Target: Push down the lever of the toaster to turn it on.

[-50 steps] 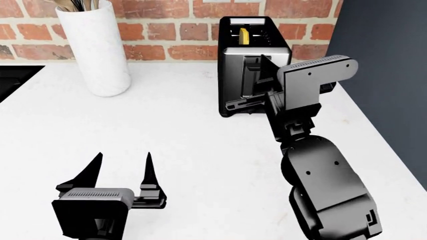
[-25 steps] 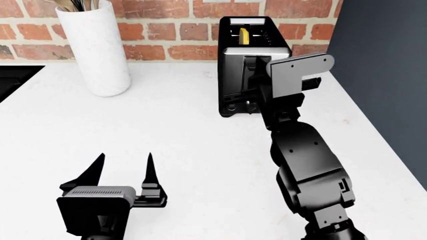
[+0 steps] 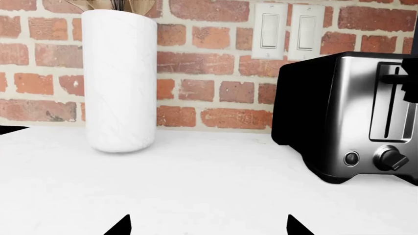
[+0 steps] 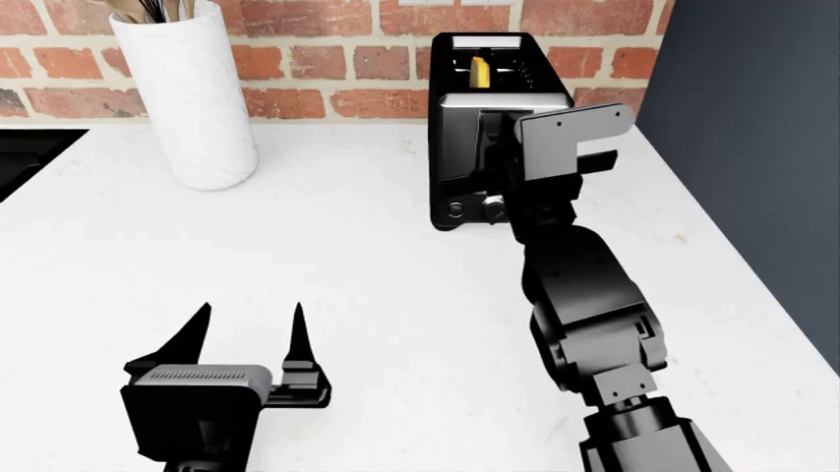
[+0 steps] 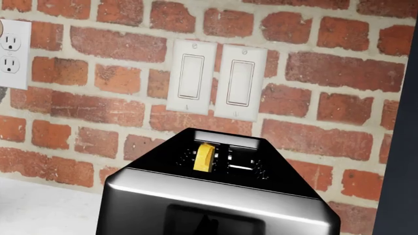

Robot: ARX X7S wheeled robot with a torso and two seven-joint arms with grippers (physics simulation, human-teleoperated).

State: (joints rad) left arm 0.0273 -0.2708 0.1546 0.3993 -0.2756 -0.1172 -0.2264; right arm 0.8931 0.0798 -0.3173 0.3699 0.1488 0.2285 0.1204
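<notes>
Toaster stands near the counter's right edge.

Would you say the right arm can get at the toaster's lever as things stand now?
Probably yes. In the head view the right gripper is already pressed close against the front of the toaster, over the track, with nothing between them. The lever sits near the track's top; actual contact is hidden.

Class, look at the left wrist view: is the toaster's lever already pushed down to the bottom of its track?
No: the lever sits near the top of the toaster track.
</notes>
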